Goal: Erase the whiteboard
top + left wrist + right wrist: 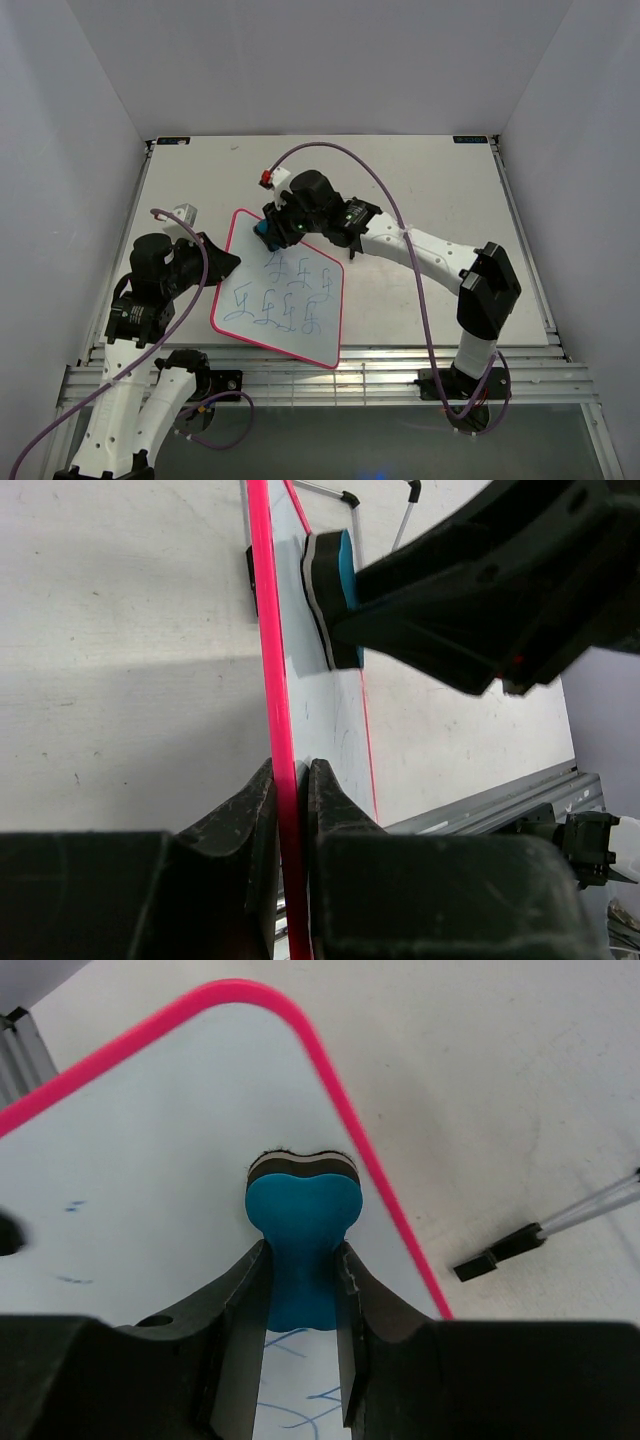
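Observation:
The whiteboard (285, 300), white with a pink-red frame and blue-green scribbles, is held up tilted over the table's front, left of the middle. My left gripper (228, 262) is shut on its left edge; the left wrist view shows the pink frame (275, 680) pinched between both fingers. My right gripper (268, 228) is shut on the blue bone-shaped eraser (300, 1235), whose dark felt side rests on the board's far corner (150, 1160). The eraser also shows in the left wrist view (335, 590). Scribbles (310, 1410) lie below the eraser.
The thin black wire stand (540, 1230) lies on the table just beyond the board's far edge; its ends show in the left wrist view (380, 500). Aluminium rails (400, 370) run along the table's front edge. White walls enclose the table.

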